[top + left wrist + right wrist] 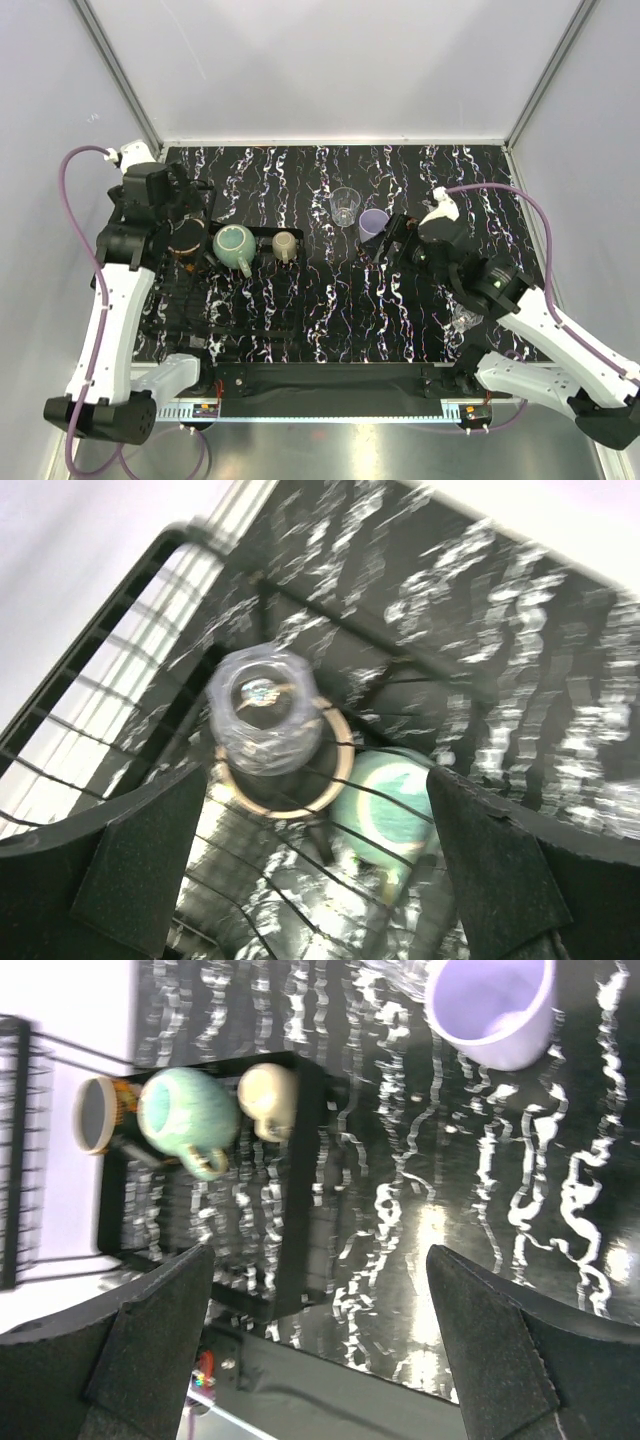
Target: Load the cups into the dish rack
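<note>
Left pincer (320, 880) gaping, clear glass (265, 720) just beyond, in dish rack (95, 630)

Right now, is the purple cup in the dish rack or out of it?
Out. The purple cup stands on the table, apart from the dish rack to its left.

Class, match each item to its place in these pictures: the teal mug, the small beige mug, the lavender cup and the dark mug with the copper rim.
Things
1. teal mug
2. beige mug
3. lavender cup
4. dark mug

Places
A. on the table, outside the rack
B. in the rack, below the open left gripper
C. in the rack, middle of the row of three mugs
D. in the rack, at the end of the row nearest the lavender cup

Pairs: 1-C, 2-D, 3-A, 4-B
</note>
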Robot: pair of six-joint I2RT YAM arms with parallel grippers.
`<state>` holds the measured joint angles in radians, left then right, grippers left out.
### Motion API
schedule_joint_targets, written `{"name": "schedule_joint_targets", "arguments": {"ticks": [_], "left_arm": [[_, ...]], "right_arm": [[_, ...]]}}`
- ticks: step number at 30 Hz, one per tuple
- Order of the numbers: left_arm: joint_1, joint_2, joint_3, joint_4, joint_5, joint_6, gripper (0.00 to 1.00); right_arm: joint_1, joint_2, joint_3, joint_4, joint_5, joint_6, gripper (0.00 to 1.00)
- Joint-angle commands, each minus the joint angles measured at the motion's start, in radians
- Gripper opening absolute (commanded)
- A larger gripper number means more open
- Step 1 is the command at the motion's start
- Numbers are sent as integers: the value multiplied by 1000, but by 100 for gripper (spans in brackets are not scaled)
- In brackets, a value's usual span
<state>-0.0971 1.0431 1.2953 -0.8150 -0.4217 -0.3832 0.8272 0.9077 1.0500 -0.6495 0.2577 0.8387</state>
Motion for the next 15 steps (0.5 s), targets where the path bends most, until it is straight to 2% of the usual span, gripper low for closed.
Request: {"name": "schedule_joint_targets", "arguments": {"ticks": [1, 2, 5, 6, 9, 12, 15], "left_arm": [[-56, -58, 68, 3, 102, 18, 99], [-76, -66, 70, 11, 116, 6, 99], [-228, -60, 87, 46, 107, -13, 99], [-331, -43, 114, 51, 57, -13, 99], [-479, 34, 165, 37, -9, 15, 99], [-539, 74, 154, 102, 49, 55, 99], [-576, 84, 110, 178, 113, 113, 99]], "right_arm": [[-3, 43, 34, -39, 92, 22, 94], [-3, 57, 39, -29, 103, 22, 94], [-3, 131, 93, -79, 139, 11, 94], [-3, 154, 110, -103, 159, 29, 94], [-3, 247, 172, -186, 225, 19, 93], [-5, 344, 252, -297, 307, 14, 94], [-32, 395, 263, -412, 397, 56, 93]]}}
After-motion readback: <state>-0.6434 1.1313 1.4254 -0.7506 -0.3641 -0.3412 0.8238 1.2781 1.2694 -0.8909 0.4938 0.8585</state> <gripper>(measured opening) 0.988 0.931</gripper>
